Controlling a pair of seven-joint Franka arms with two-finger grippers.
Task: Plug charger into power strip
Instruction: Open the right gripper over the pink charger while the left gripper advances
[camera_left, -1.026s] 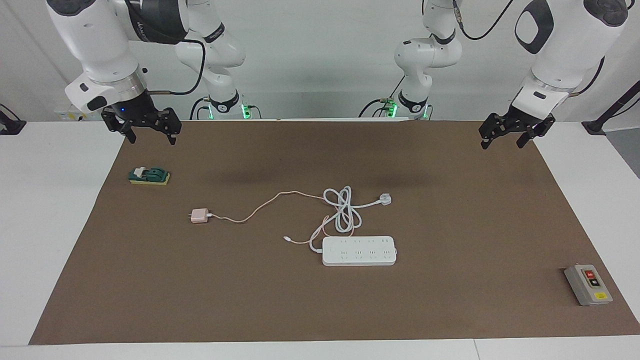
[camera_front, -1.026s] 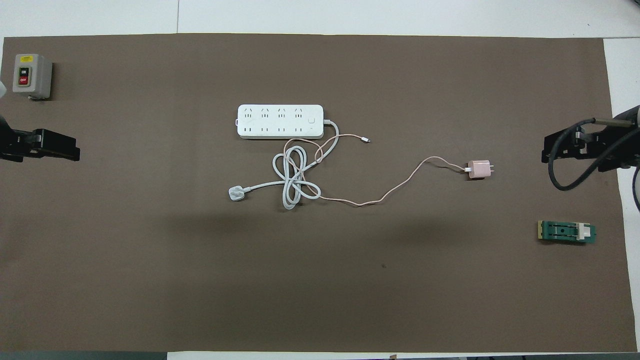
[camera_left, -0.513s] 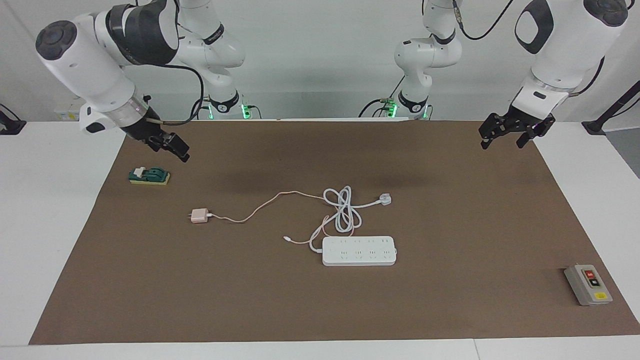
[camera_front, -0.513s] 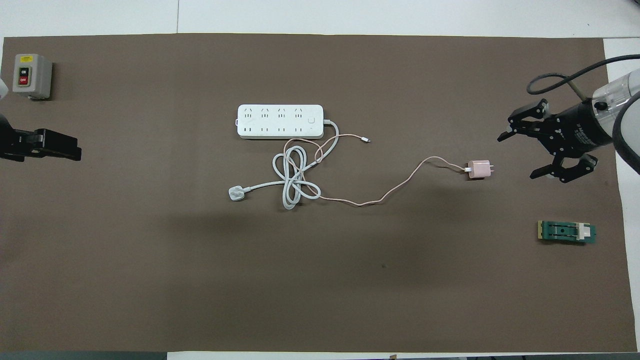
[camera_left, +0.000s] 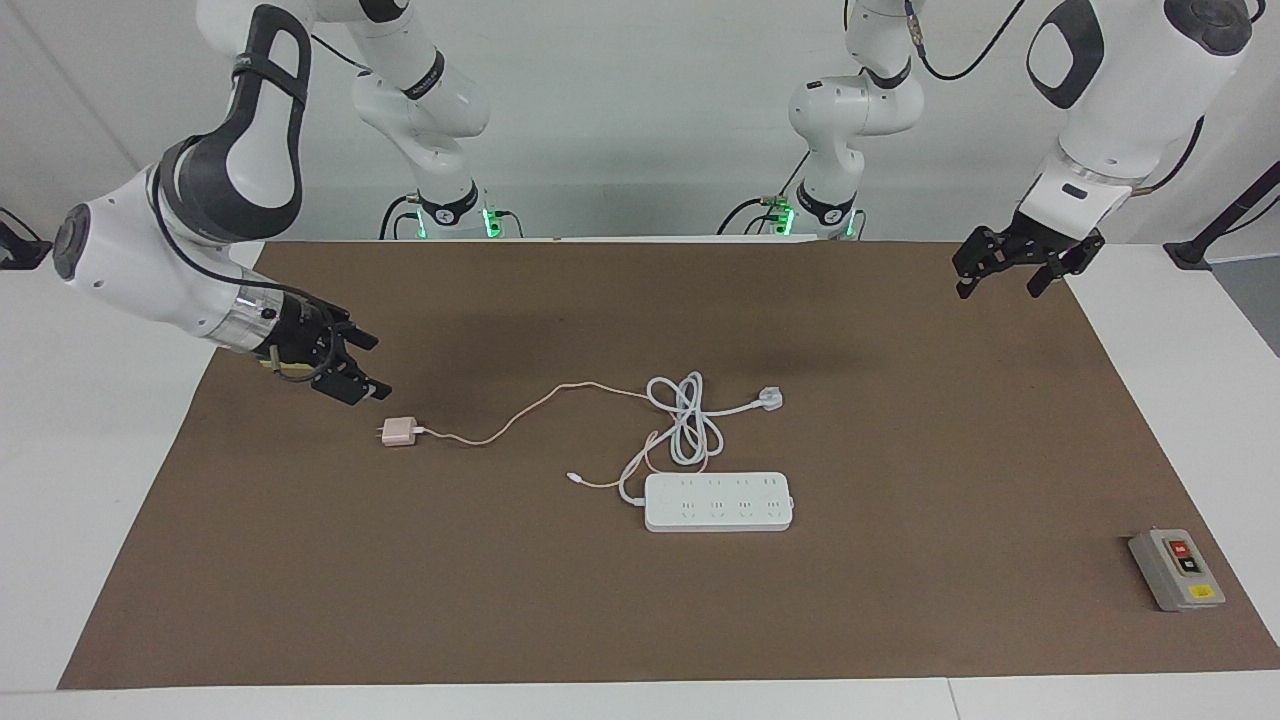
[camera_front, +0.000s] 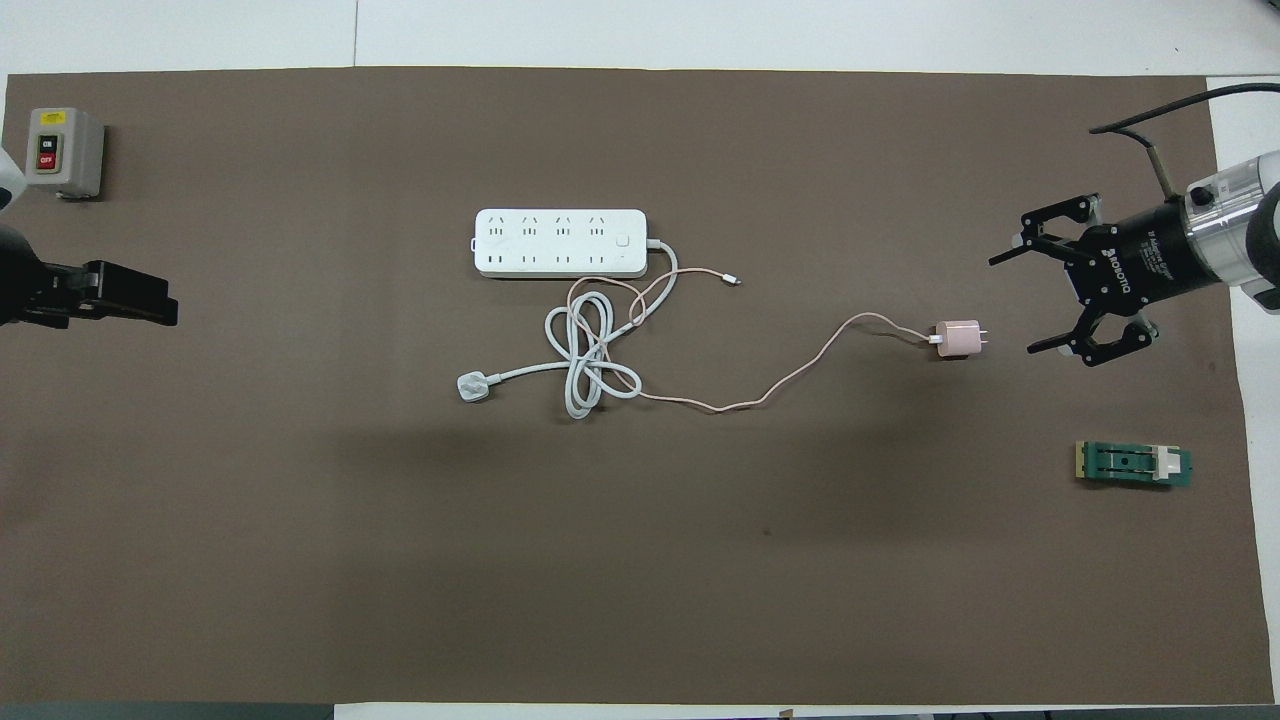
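Pale pink on the charger (camera_left: 399, 431) and its thin cable (camera_front: 790, 385). Plain white on the power strip (camera_left: 718, 501), its thick cord (camera_left: 686, 417) and three-pin plug (camera_left: 769, 399). Flat brown across the mat (camera_left: 900, 420), white on the table (camera_left: 70, 420) around it. Grey on the button box (camera_left: 1176, 569), with red, black and yellow patches (red nearest the robots). Dark green on the small block (camera_front: 1133, 464), with a pale yellow end and a white piece. Black on the right gripper (camera_left: 360, 370) and left gripper (camera_left: 1000, 281), white and dark grey on the arm shells.
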